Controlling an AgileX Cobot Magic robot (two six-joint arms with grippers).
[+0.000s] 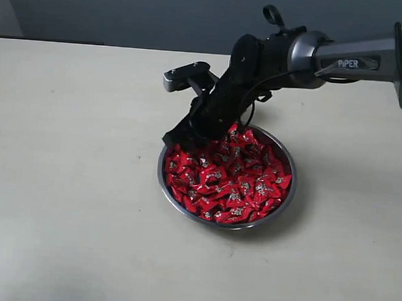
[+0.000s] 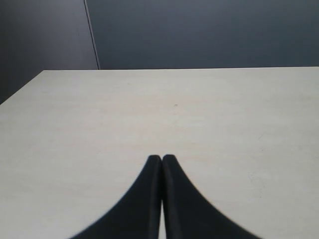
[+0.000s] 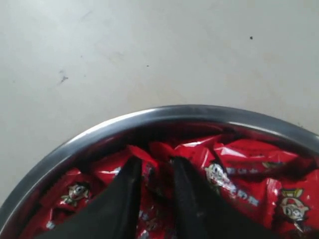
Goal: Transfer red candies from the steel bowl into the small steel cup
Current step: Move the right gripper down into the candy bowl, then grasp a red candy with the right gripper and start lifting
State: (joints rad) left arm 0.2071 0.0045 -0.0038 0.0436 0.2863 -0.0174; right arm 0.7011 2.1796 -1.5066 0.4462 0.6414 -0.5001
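Note:
The steel bowl sits right of the table's middle, heaped with red candies. My right gripper reaches down into the bowl's far left edge. In the right wrist view its two black fingers are pushed into the pile just inside the bowl's rim, and the right gripper is still part open, with red candies lying beside it. My left gripper is shut and empty over bare table; the exterior view does not show it. The small steel cup is out of view.
A pale table spreads to the left and in front of the bowl. A dark wall runs behind its far edge. The right arm stretches in from the right above the table.

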